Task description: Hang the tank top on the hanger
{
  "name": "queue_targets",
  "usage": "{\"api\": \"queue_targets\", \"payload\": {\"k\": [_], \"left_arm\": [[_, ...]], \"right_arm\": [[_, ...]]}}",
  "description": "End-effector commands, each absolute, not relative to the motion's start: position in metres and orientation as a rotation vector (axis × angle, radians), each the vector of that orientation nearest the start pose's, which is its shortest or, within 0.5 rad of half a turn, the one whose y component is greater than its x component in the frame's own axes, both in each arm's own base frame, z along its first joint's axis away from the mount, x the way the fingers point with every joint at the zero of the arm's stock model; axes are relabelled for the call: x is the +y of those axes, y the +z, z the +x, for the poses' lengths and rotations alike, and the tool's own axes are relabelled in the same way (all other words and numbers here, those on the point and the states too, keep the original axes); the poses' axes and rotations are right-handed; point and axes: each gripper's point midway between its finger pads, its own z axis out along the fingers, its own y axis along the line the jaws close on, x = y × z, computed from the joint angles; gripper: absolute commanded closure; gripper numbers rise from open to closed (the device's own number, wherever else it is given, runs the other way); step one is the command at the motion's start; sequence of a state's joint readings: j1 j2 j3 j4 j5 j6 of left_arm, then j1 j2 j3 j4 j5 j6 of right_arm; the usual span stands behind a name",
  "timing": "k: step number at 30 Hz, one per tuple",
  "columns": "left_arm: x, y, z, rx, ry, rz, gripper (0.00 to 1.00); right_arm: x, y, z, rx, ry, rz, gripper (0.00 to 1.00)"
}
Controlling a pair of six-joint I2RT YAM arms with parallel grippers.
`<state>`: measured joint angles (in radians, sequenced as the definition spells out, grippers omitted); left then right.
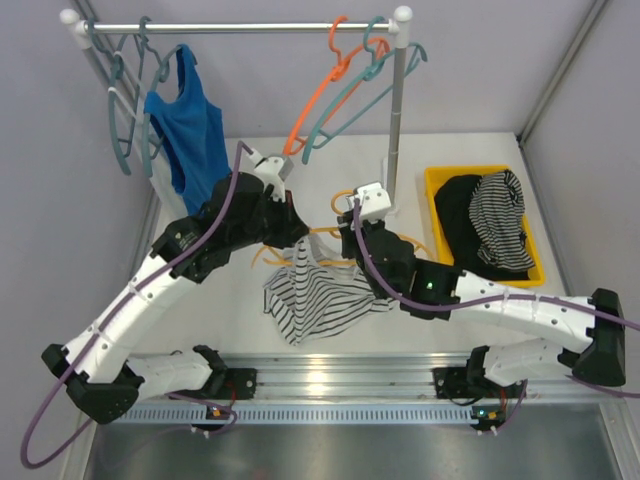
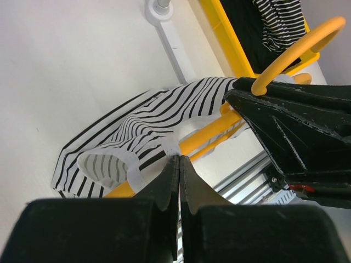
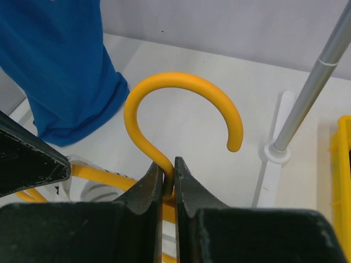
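Observation:
The tank top (image 1: 315, 295), white with bold black stripes, lies crumpled on the table between the arms, with its upper part lifted. My left gripper (image 2: 178, 158) is shut on the white strap edge of the tank top (image 2: 159, 118). The yellow hanger (image 2: 211, 131) runs under that strap, and its shoulder bar passes through the fabric. My right gripper (image 3: 169, 167) is shut on the neck of the hanger just below its hook (image 3: 181, 82). In the top view both grippers meet above the shirt, left (image 1: 292, 228) and right (image 1: 348, 238).
A clothes rack (image 1: 240, 28) stands at the back, its right pole (image 1: 397, 130) close behind the right wrist. On it hang a blue top (image 1: 190, 130), teal hangers (image 1: 125, 110) and an orange hanger (image 1: 320, 95). A yellow bin (image 1: 436, 215) with dark and fine-striped garments sits at the right.

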<state>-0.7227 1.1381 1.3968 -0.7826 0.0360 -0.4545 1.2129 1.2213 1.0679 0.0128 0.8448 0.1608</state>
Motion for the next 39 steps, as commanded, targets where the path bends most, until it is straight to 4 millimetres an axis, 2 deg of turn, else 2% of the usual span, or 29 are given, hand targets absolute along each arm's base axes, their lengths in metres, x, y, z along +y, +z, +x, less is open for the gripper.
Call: {"api": "queue_targets", "payload": {"k": [1, 3, 4, 5, 6, 8, 9, 12, 15, 19, 25, 33, 39], "left_arm": [[-0.232, 0.340, 0.223, 2.094, -0.745, 0.364, 1.00], [-0.230, 0.342, 0.222, 2.090, -0.739, 0.382, 0.98], [-0.229, 0.345, 0.220, 2.076, -0.736, 0.398, 0.94], [-0.229, 0.348, 0.218, 2.065, -0.746, 0.412, 0.87], [-0.229, 0.350, 0.217, 2.054, -0.750, 0.427, 0.74], [-0.226, 0.357, 0.215, 2.020, -0.735, 0.467, 0.64], [-0.223, 0.361, 0.214, 2.005, -0.725, 0.479, 0.54], [-0.215, 0.368, 0.213, 1.948, -0.665, 0.550, 0.46], [-0.210, 0.367, 0.210, 1.928, -0.631, 0.612, 0.43], [-0.208, 0.349, 0.208, 1.934, -0.589, 0.713, 0.39], [-0.232, 0.348, 0.184, 1.834, -0.800, 0.894, 0.38], [-0.245, 0.341, 0.184, 1.793, -0.865, 0.981, 0.38], [-0.247, 0.326, 0.185, 1.809, -0.877, 1.015, 0.40]], "right_arm": [[0.323, 0.359, 0.241, 1.565, 0.460, -0.227, 1.00], [0.324, 0.358, 0.239, 1.568, 0.469, -0.228, 1.00], [0.325, 0.356, 0.239, 1.569, 0.473, -0.232, 1.00], [0.324, 0.357, 0.238, 1.566, 0.479, -0.228, 1.00], [0.324, 0.357, 0.238, 1.565, 0.481, -0.228, 1.00], [0.324, 0.357, 0.237, 1.560, 0.494, -0.230, 1.00], [0.324, 0.358, 0.236, 1.556, 0.505, -0.234, 1.00], [0.322, 0.359, 0.232, 1.547, 0.524, -0.244, 1.00], [0.319, 0.359, 0.230, 1.546, 0.533, -0.249, 1.00], [0.313, 0.361, 0.225, 1.539, 0.557, -0.259, 1.00], [0.304, 0.360, 0.219, 1.544, 0.569, -0.274, 1.00], [0.300, 0.360, 0.213, 1.546, 0.593, -0.293, 1.00], [0.303, 0.359, 0.212, 1.553, 0.605, -0.310, 1.00]]}}
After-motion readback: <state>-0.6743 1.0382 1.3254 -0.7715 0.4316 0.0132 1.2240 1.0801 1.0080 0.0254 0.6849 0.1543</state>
